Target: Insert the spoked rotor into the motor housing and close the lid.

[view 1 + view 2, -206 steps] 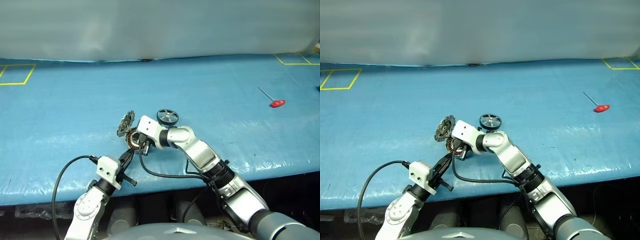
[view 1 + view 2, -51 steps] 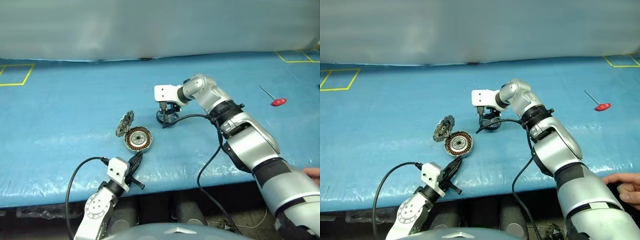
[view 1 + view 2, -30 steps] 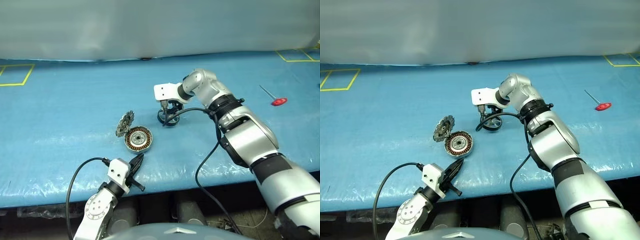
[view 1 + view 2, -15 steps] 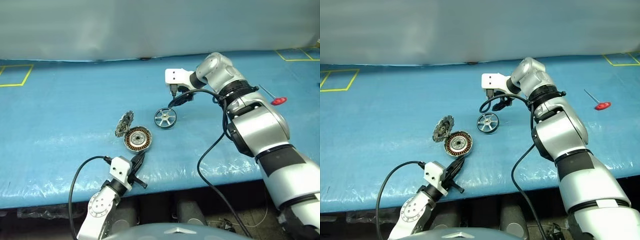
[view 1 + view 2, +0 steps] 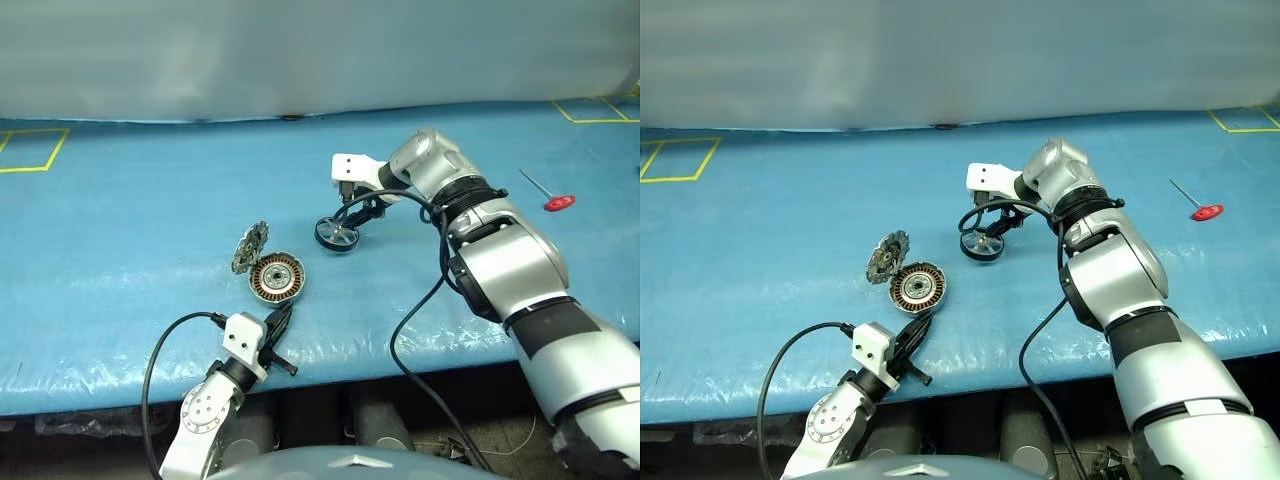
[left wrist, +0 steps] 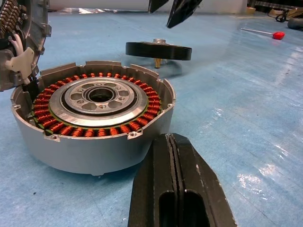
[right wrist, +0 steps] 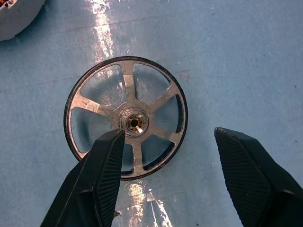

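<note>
On the mat, rotor (image 7: pixel 127 123) lies flat, apart from housing (image 5: pixel 275 277); nothing's inserted yet. Your right gripper (image 7: pixel 163 163) hangs spread and empty above it; left gripper (image 6: pixel 175 184) clenched, empty. Lid (image 5: pixel 250 246) stands open beside housing.

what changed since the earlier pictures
The right gripper left the housing, crossed to the rotor and opened above it. It now hovers open over the rotor, which lies flat on the table about where it began. The housing now lies uncovered, facing up. The lid beside it stayed put, and the shut left gripper moved a little to the right.
</note>
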Robot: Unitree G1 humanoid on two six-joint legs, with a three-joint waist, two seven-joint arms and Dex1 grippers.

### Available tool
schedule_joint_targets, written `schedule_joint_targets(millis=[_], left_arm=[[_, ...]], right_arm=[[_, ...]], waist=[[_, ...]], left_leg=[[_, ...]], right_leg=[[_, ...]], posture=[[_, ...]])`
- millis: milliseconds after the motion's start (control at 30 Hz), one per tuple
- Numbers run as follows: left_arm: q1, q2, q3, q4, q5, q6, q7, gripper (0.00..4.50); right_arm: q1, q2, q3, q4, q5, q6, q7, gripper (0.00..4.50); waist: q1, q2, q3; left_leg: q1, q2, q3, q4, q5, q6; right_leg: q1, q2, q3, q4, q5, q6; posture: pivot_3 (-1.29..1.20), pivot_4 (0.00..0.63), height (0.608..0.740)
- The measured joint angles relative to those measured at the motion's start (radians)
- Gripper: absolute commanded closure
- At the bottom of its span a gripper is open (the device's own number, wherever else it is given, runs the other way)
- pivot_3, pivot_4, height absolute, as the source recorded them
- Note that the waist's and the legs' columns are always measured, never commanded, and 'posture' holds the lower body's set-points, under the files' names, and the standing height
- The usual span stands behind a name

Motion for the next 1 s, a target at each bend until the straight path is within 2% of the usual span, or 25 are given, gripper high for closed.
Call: schedule_joint_targets(millis=[400, 1000], left_arm=[[-0.004, 0.042, -0.002, 0.004, -0.006, 0.003, -0.048, 4.50], [0.013, 0.057, -0.023, -0.009, -0.006, 0.007, -0.056, 4.50]], right_arm=[[0.022, 0.036, 0.051, -0.074, -0.059, 0.005, -0.010, 1.31], [0.046, 0.046, 0.063, -0.139, -0.063, 0.019, 0.000, 1.31]], waist=[[0.000, 0.000, 0.000], [-0.002, 0.001, 0.000]], left_leg=[[0.000, 0.000, 0.000, 0.000, 0.000, 0.000], [0.001, 0.000, 0.000, 0.000, 0.000, 0.000]], right_leg=[[0.000, 0.003, 0.000, 0.000, 0.000, 0.000], [0.000, 0.003, 0.000, 0.000, 0.000, 0.000]], posture=[[0.00, 0.150, 0.740], [0.00, 0.150, 0.740]])
